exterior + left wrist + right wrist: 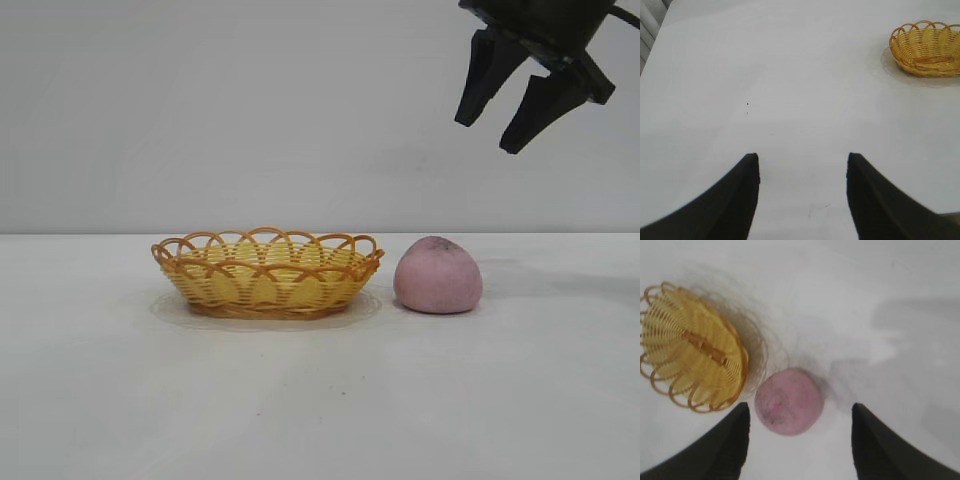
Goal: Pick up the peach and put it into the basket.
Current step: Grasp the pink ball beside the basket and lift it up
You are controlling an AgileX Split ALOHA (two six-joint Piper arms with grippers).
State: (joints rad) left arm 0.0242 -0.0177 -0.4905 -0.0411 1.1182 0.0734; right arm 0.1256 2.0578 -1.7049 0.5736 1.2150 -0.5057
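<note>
The pink-mauve peach (438, 276) rests on the white table just right of the yellow woven basket (266, 272), a small gap between them. My right gripper (490, 136) hangs open high above the peach and slightly to its right, with nothing between its black fingers. In the right wrist view the peach (789, 401) lies far below, beside the basket (692, 360), and the gripper (800, 412) frames it from above. My left gripper (803, 160) is open over bare table, holding nothing, with the basket (927, 48) well off to one side. The left arm is out of the exterior view.
The white table (320, 400) stretches wide in front of the basket and peach. A plain pale wall (250, 100) stands behind.
</note>
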